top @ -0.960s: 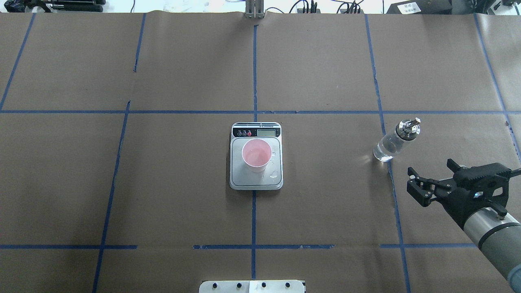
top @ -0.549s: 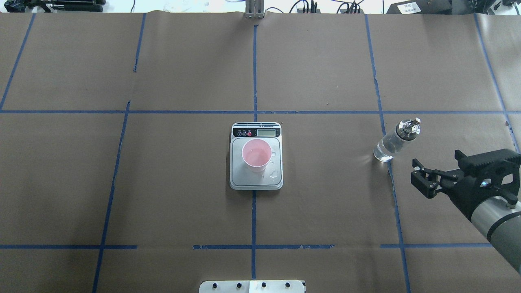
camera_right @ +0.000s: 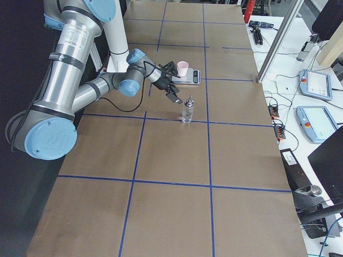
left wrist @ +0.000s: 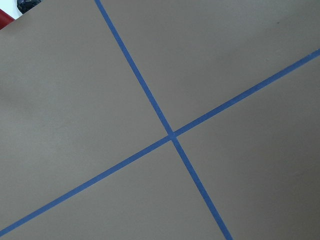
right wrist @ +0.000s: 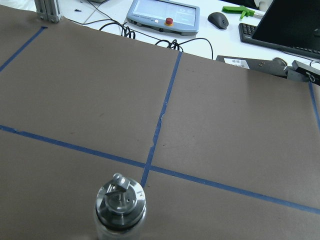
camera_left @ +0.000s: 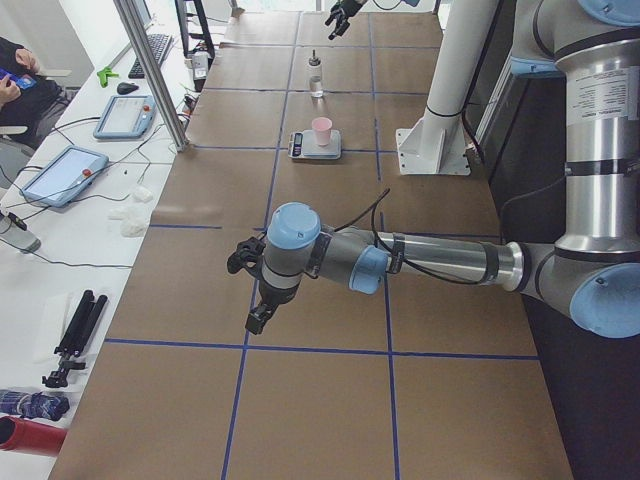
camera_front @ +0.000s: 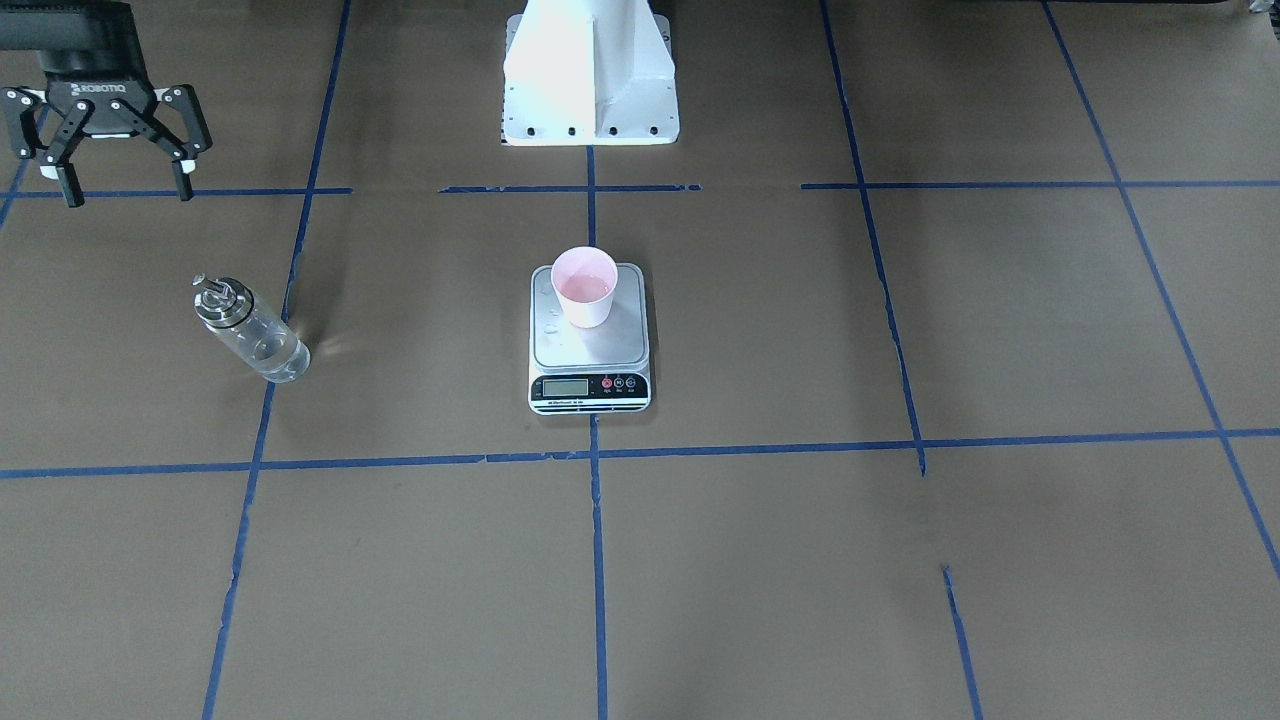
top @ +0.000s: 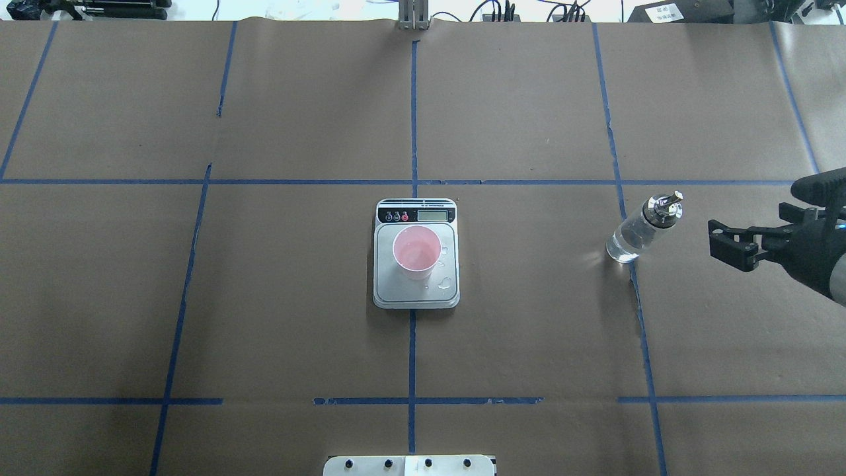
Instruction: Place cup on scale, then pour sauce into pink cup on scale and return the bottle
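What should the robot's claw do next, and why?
Probably draw the open right claw away from the clear glass bottle with the metal spout. The bottle stands upright alone, and the small pink paper cup on the silver-grey scale already holds liquid, so nothing seems left to do.

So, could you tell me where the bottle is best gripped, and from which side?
Probably take the bottle by its glass body, below the metal collar, coming in level from the robot's right, where the open right gripper is. It stands upright, so its round wall suits two fingers.
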### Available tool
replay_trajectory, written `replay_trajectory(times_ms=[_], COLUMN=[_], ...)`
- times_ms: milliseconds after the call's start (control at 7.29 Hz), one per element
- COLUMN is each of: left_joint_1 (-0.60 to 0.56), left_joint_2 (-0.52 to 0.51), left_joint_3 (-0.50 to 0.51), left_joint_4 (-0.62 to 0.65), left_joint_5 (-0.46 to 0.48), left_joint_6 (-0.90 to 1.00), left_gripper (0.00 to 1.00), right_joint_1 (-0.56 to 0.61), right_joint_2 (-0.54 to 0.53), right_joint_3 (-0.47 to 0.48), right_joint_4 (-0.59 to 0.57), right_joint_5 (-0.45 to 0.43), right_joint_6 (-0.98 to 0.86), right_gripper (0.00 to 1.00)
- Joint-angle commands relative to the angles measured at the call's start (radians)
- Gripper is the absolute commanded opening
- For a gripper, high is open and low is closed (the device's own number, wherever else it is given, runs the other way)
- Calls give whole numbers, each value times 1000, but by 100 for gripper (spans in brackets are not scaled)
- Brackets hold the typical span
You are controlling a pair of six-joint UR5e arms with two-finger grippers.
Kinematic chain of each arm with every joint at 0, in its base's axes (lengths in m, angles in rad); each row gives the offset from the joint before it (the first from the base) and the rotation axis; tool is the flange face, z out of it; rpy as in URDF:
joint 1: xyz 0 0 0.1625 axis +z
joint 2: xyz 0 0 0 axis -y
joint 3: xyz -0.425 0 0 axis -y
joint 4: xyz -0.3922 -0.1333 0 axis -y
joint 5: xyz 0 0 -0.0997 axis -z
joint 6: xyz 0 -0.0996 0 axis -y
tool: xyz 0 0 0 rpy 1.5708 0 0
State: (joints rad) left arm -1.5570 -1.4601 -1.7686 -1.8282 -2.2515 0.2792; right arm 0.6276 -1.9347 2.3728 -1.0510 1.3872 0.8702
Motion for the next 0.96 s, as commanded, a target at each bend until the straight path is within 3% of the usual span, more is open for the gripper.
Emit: replay_trajectory(times_ms=[0,137,274,412,549,823], left_joint_1=[0,0,0,0,0,0], left_joint_2=[1,0,1,1,1,1], left_joint_3=[-8,-8,-8,-6,-3,-3], left_joint_4=[1,1,1,1,1,1], left_joint_5=[1,1,1,1,3,4], left_joint_6=[0,0,0,0,0,0], left_gripper=[100,100,100,100,100,100], right_joint_1=[401,573,665,711,736,816], right_joint_2=[110,170,193,194,212,339], right_joint_3=[-154,-281,-373,-424,-429,-438], right_joint_4=[-3,-4,-6,-55,-198,-607], right_joint_5=[482,695,808,857,868,874], right_joint_6=[-284,-401,-493,-569,-705,-981], right_gripper=[100,100,100,100,100,100])
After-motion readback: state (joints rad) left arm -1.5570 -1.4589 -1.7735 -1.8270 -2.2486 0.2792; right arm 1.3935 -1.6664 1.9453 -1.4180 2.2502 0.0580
